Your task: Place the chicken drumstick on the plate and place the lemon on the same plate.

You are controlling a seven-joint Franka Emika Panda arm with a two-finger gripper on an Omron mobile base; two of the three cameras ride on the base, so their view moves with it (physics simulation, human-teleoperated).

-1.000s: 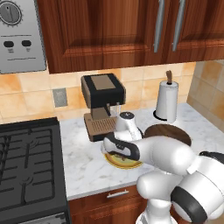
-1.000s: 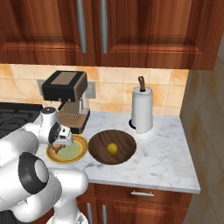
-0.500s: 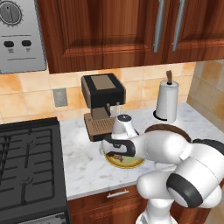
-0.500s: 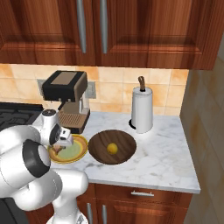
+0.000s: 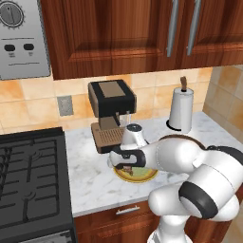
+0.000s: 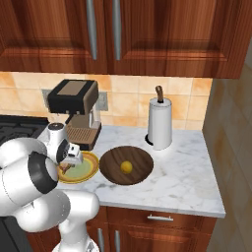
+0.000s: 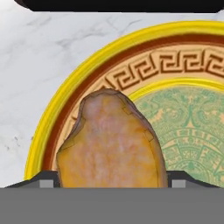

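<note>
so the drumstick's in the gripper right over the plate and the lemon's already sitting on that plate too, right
Not quite. The lemon is not on the plate; the right base view shows it lying on the dark round wooden board beside the plate. The rest holds: the hand view shows the chicken drumstick between the fingers of the gripper, just above the plate's patterned rim.

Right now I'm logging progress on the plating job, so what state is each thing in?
chicken drumstick: held between the claw's tips, just over the plate.
plate: on the counter, lemon not on it.
lemon: resting on the wooden board, untouched.
claw: shut on the drumstick.
</note>
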